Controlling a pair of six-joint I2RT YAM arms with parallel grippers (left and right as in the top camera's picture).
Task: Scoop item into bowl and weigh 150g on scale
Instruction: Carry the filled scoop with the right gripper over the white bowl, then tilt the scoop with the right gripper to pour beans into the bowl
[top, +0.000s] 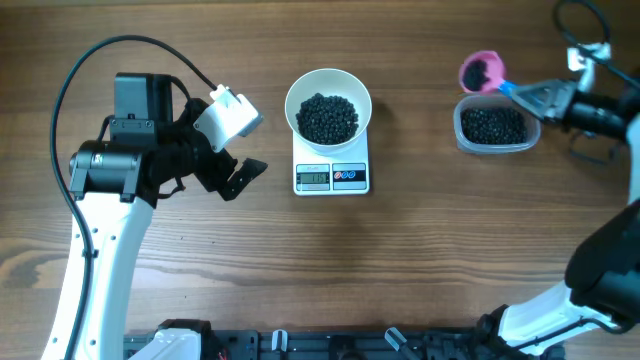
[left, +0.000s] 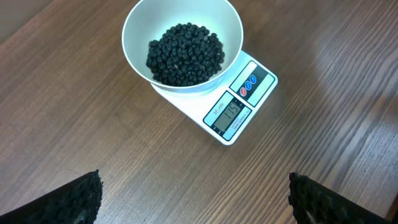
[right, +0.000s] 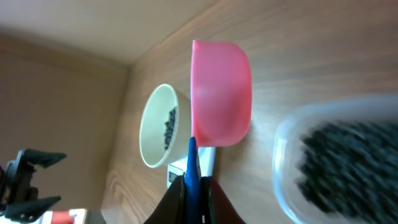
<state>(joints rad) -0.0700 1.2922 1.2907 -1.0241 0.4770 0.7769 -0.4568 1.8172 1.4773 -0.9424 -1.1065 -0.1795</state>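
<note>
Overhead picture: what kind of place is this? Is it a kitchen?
Probably a robot lab, not a kitchen: a left arm and right arm flank a wooden table, a black cable loops nearby, and a scale holds a bowl.

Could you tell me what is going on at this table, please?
The robot is weighing out black beans. The right claw is shut on the handle of a pink scoop, which has some beans in it and is held next to the clear tub of beans at the far right. The white bowl sits on the scale mid-table and already holds a heap; the display shows a reading. The left claw hangs open and empty, left of the scale.
</note>
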